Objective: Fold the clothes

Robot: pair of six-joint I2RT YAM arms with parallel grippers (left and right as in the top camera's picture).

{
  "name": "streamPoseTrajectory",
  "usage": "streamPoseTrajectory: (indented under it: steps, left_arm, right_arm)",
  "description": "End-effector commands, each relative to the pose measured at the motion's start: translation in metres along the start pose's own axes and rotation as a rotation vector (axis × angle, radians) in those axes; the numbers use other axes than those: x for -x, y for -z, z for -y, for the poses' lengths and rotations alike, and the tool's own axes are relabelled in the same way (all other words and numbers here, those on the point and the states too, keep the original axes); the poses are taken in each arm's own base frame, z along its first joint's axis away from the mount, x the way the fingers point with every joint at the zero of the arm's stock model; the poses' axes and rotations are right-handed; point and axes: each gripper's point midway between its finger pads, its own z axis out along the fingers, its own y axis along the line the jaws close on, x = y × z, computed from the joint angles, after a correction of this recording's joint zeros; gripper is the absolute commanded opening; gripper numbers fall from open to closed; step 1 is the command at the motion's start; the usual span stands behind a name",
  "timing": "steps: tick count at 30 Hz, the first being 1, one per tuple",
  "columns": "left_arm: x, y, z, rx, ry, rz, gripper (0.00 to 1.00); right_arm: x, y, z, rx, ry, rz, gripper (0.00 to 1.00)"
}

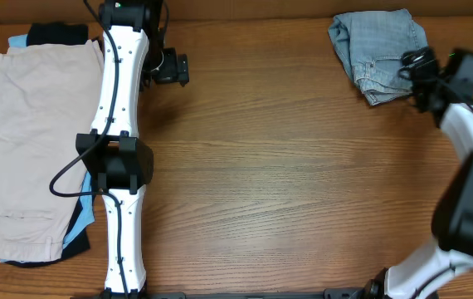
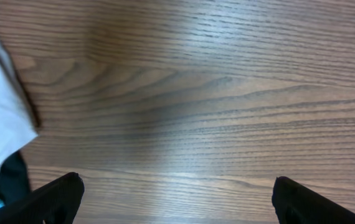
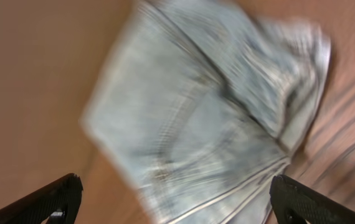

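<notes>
**Right tool [image 3: 174, 186] wide over denim shorts [image 1: 377, 48]**

Right tool: fingers spread wide, holding nothing. Denim shorts lie roughly bundled at the far right corner of the table [image 1: 261, 166]. Left tool [image 2: 176, 190] is wide and empty, beside stacked garments [image 1: 29, 141] on the left edge. Judgement: lift straight up so no finger snags a fold. No containers visible.

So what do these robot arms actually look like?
Each is a chain of white tubes joined by chunky black joints, the left arm and right arm alike. A black cable loops off the left one. The fingers are plain black.
</notes>
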Motion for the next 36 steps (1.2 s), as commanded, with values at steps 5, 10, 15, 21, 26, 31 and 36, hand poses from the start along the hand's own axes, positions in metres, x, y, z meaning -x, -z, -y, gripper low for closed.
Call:
streamPoseTrajectory:
  steps: [5, 10, 15, 21, 26, 31, 36]
  left_arm:
    - [-0.004, 0.128, 0.009, -0.051, -0.006, 0.290, 1.00]
    - [-0.037, 0.226, 0.010, -0.104, -0.023, 0.501, 1.00]
    - [-0.069, 0.287, 0.002, -0.132, -0.035, 0.644, 1.00]
    - [-0.095, 0.326, -0.005, -0.146, -0.067, 0.743, 1.00]
    - [-0.097, 0.329, -0.005, -0.147, -0.067, 0.750, 1.00]
    - [-0.096, 0.326, -0.005, -0.145, -0.067, 0.742, 1.00]
    - [-0.096, 0.326, -0.005, -0.145, -0.067, 0.742, 1.00]
  right_arm:
    - [0.006, 0.159, -0.125, 0.325, 0.499, 0.109, 1.00]
    - [-0.015, 0.262, -0.160, 0.442, 0.620, 0.194, 1.00]
    - [-0.036, 0.338, -0.169, 0.518, 0.656, 0.259, 1.00]
    - [-0.064, 0.407, -0.158, 0.558, 0.678, 0.319, 1.00]
    - [-0.074, 0.425, -0.152, 0.567, 0.683, 0.331, 1.00]
    - [-0.079, 0.417, -0.144, 0.538, 0.667, 0.289, 1.00]
    - [-0.091, 0.404, -0.125, 0.473, 0.631, 0.194, 1.00]
